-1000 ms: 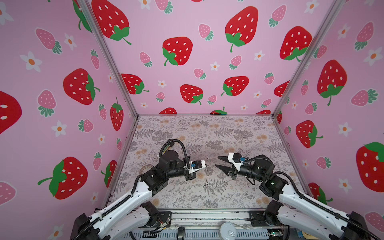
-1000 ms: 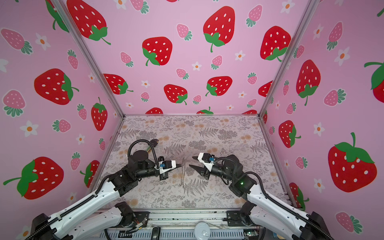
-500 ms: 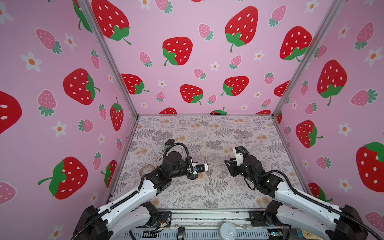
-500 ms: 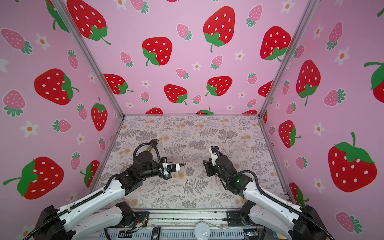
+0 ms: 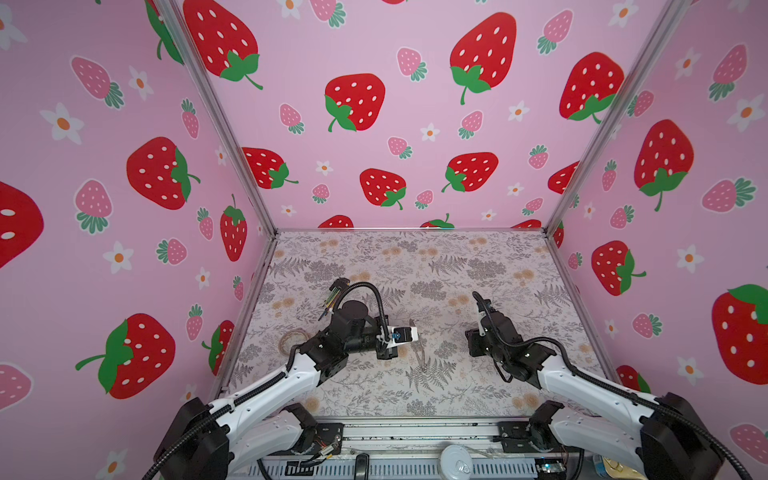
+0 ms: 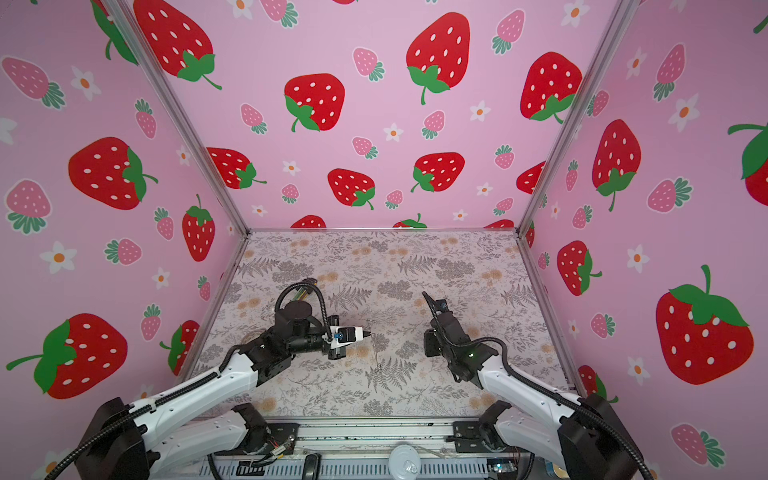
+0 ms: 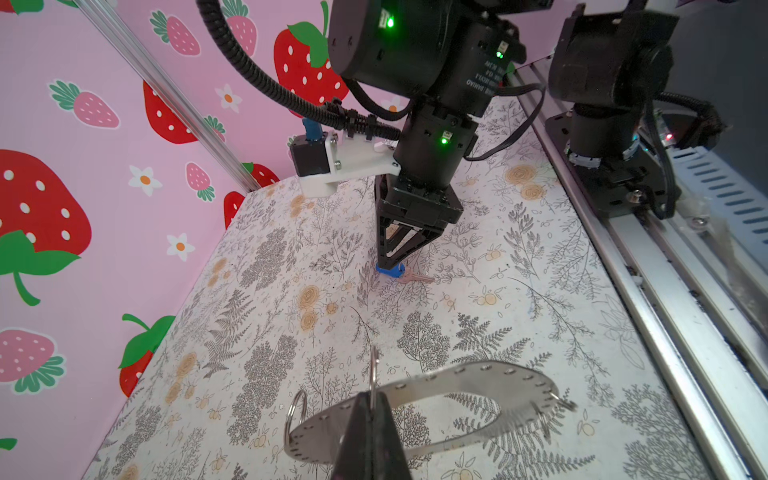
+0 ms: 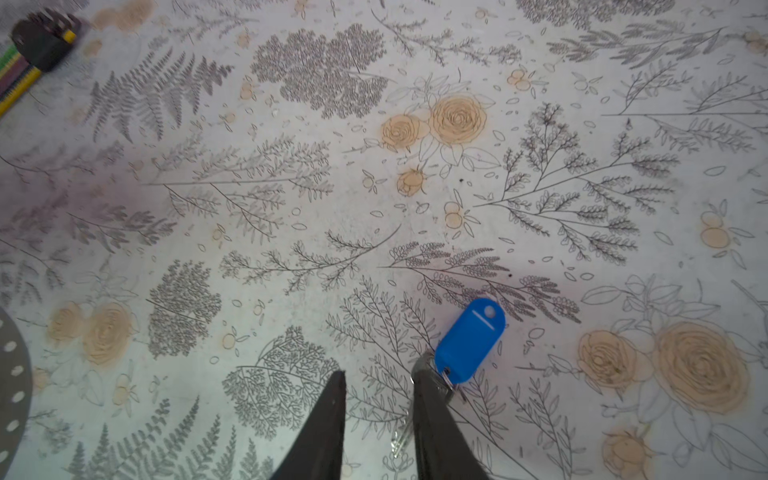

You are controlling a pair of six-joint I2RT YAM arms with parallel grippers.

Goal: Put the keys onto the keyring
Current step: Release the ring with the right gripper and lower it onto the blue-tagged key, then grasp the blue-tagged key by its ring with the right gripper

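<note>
"Key [image 8: 471,340] lies flat on the table [image 8: 291,187], with its blue head poking out past the right gripper [image 8: 380,374]. The jaws stand narrowly apart with the key's metal blade showing between them. One finger [image 8: 432,415] is touching the metal part or just over it, I can't tell which."

"So nothing's pinched?"

"Not that I can see. It looks light and thin, and I'd guess the blade is slippery. The plastic head is the thicker, grippier place to take hold, provided its hole is left free."

"And the keyring [image 7: 457,376]?"

"Up in the left gripper [image 7: 370,405], jaws closed on its rim, apart from the key. It's a thin plate with a wide hole and little wire loops at the edge. I reckon it's stiff enough not to bend, but a flat edge like that could swivel in the pinch if pushed."
</note>
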